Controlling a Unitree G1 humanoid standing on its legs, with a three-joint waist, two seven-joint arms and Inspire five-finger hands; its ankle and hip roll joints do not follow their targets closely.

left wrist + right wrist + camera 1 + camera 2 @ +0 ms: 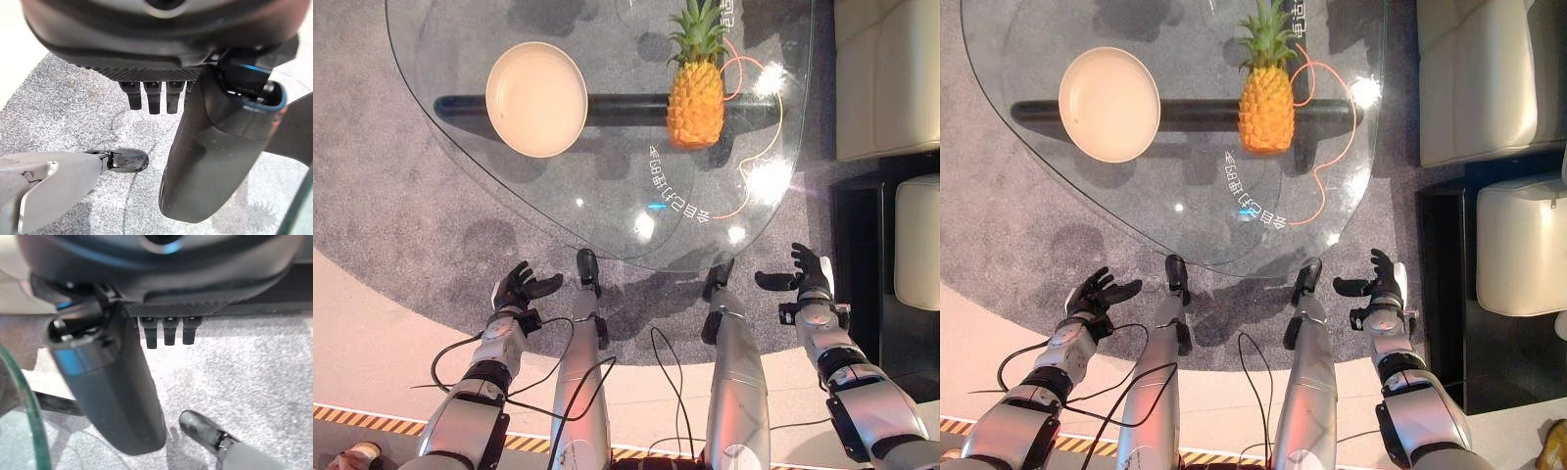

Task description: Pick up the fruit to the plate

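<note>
Glass bench [460, 147]: pineapple [695, 103] on its side, crown at 12 o'clock, well apart from both robot hands. Plate [536, 99] at its 9 o'clock. Right robot hand [806, 275] nearer; pineapple at its 11 o'clock. Left robot hand [515, 290] farther. Both spread, empty, off bench edge.

Desk [460, 29]: clear glass with a rounded edge, filled the upper part of the frame.
Bar [626, 106]: dark, ran left to right beneath the glass.
Carpet [401, 206]: grey, lay under the desk.
Sofa [1474, 78]: pale, stood at the upper right.
Striped tape [372, 416]: ran along the floor, lower left.
</note>
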